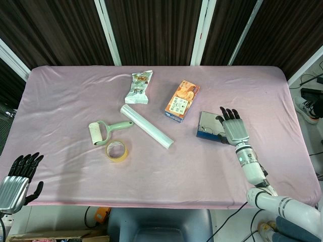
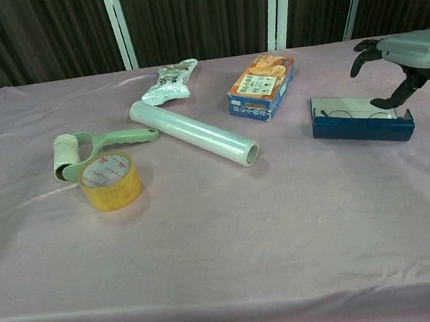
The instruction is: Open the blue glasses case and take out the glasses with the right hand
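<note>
A table covered in a pale pink cloth [image 1: 75,96] holds several objects. On its right side lies the rectangular blue glasses case [image 2: 359,118], already open, with its lid laid back flat and the thin wire-framed glasses [image 2: 347,107] resting inside. The right hand [image 1: 231,128], black-fingered with a silver back, hovers palm down over the right end of the case; its fingers are spread and slightly curled, holding nothing. In the chest view the fingertips hang just above the case without touching it. The step in hand appears to be reaching in for the glasses. To do it well, the hand probably needs to lower gently, pinch the frame at a solid part such as the bridge or a temple, and lift straight up so that the light case is not dragged along. The left hand [image 1: 17,179] hangs off the near left edge of the table, fingers apart, holding nothing. Elsewhere on the cloth lie an orange snack box [image 1: 181,101], a roll of clear film [image 1: 146,126], a green lint roller [image 1: 103,132], a ring of yellow tape [image 1: 116,150] and a silver snack packet [image 1: 139,87], all well apart from the case.
</note>
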You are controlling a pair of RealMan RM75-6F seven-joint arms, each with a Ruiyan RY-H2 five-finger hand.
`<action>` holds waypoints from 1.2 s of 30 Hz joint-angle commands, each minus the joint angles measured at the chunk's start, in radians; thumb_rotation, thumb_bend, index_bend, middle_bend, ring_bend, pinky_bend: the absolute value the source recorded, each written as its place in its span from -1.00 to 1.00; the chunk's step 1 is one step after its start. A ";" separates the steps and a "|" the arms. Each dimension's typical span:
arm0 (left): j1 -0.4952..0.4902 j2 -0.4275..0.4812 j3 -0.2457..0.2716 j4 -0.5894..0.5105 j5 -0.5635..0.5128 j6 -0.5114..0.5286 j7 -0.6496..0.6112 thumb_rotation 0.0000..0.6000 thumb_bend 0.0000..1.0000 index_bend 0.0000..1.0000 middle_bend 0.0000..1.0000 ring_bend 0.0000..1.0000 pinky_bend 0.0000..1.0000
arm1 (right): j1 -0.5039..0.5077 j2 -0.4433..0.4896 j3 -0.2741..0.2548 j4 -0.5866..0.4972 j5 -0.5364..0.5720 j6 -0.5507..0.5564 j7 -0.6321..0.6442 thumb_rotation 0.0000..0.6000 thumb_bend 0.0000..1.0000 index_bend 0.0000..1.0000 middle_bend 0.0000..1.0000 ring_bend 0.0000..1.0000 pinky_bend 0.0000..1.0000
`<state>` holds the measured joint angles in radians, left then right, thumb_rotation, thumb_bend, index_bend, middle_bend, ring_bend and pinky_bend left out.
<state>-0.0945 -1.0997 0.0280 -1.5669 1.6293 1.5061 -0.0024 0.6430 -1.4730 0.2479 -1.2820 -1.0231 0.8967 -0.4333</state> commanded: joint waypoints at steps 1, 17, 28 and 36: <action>0.002 0.001 0.002 0.003 0.004 0.005 -0.006 1.00 -0.14 -1.00 -0.92 -0.94 -0.91 | -0.002 0.017 -0.025 -0.047 0.014 0.006 -0.039 1.00 0.15 -0.22 -0.97 -1.00 -1.00; 0.006 0.003 0.004 0.009 0.010 0.014 -0.016 1.00 -0.14 -1.00 -0.92 -0.93 -0.91 | 0.074 -0.103 -0.039 0.014 0.142 0.002 -0.152 1.00 0.29 -0.15 -0.96 -1.00 -1.00; 0.007 0.006 0.006 0.012 0.015 0.017 -0.027 1.00 -0.14 -1.00 -0.92 -0.93 -0.91 | 0.086 -0.121 -0.072 -0.004 0.160 0.018 -0.192 1.00 0.31 -0.13 -0.96 -1.00 -1.00; 0.008 0.006 0.007 0.014 0.019 0.022 -0.031 1.00 -0.14 -1.00 -0.92 -0.93 -0.91 | 0.068 -0.093 -0.120 -0.098 0.093 0.046 -0.182 1.00 0.31 -0.11 -0.96 -1.00 -1.00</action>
<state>-0.0864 -1.0933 0.0345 -1.5528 1.6485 1.5276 -0.0335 0.7180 -1.5762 0.1414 -1.3602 -0.9137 0.9367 -0.6206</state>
